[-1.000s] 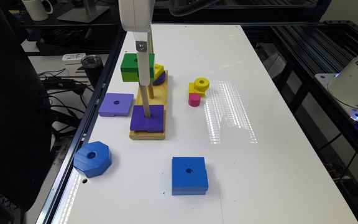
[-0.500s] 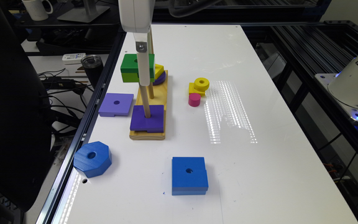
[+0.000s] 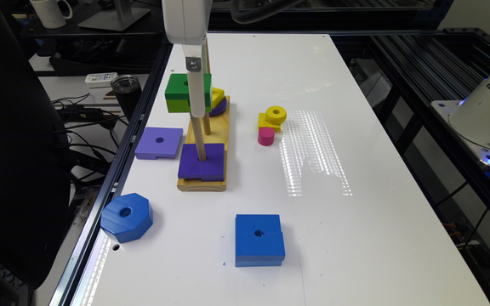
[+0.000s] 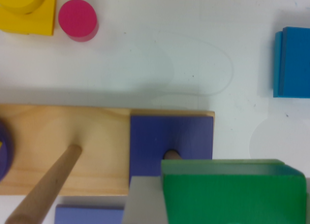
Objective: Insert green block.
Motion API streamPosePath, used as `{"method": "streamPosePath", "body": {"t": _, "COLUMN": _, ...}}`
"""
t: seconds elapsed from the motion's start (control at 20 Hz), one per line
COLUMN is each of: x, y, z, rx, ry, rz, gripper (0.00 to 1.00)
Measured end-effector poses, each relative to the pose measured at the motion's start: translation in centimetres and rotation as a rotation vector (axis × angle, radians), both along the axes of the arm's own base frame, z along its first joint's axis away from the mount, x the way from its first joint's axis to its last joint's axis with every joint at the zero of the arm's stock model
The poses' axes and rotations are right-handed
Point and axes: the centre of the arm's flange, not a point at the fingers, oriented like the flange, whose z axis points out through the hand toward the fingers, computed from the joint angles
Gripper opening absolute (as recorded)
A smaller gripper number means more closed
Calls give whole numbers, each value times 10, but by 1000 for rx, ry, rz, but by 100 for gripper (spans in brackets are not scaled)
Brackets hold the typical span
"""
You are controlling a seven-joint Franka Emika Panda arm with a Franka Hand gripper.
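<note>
The green block point(image 3: 180, 98), dark green over lime, hangs in the air with my gripper point(image 3: 192, 102) shut on it. It is level with the upper part of the pegs of the wooden base point(image 3: 223, 131), beside the near peg point(image 3: 198, 137), not threaded on it. In the wrist view the green block point(image 4: 232, 195) sits between my gripper's point(image 4: 225, 204) fingers point(image 4: 144, 202). Below it lies the dark purple square point(image 4: 169, 136) on the base point(image 4: 63, 136), with its peg's foot just showing at the block's edge. The middle peg point(image 4: 48, 185) stands bare.
A dark purple square point(image 3: 201, 166) sits on the near peg; yellow and purple pieces point(image 3: 218, 102) sit on the far one. Loose on the table: a light purple square point(image 3: 159, 143), a blue octagon point(image 3: 126, 216), a blue square point(image 3: 258, 239), yellow pieces point(image 3: 272, 117), a pink cylinder point(image 3: 266, 136).
</note>
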Motion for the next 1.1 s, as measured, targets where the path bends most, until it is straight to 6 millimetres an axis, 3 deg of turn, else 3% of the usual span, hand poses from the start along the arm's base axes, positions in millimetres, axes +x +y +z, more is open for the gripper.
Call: {"method": "streamPosePath", "body": {"t": 1.1, "x": 1, "y": 0, "z": -7, "rx": -1, "ry": 0, "rz": 5, "gripper": 0}}
